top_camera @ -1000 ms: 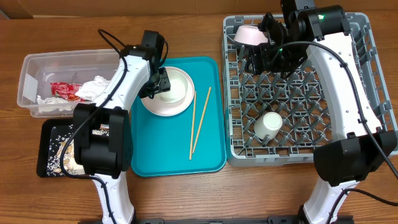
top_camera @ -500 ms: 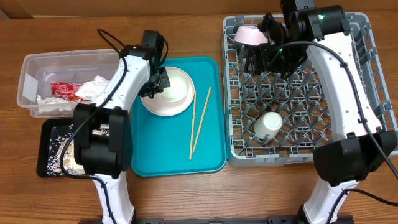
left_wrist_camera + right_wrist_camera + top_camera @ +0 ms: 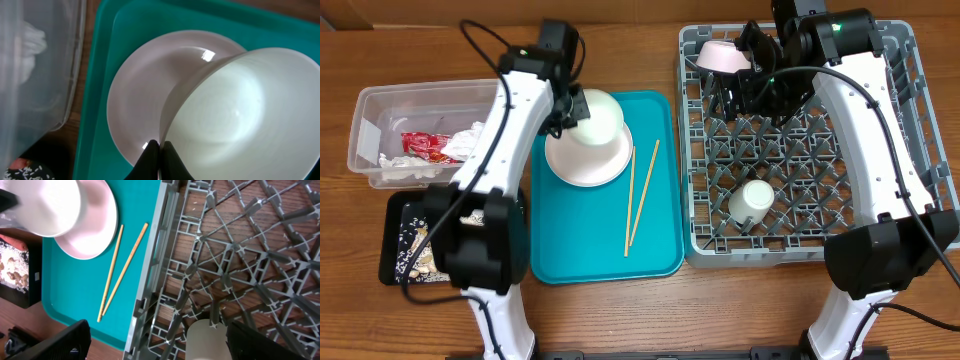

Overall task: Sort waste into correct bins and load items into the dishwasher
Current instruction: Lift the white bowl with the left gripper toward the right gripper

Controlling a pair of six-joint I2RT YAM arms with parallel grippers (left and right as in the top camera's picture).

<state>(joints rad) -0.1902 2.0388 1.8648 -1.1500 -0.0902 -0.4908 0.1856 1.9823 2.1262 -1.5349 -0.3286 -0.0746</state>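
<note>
White bowl rim pinched in left jaws, tilted over white plate; right jaws wide above dish rack.

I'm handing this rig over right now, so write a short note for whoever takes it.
Left hand: shut on the rim of a white bowl, held tilted above the plate on the teal tray.
Right hand: open, empty, over the dish rack.
Done: upside-down bowl and cup in the rack; red wrapper and tissue in the clear tub; food scraps in the black tray.
Left: rack the held bowl, the plate and the chopsticks lying on the teal tray.
</note>
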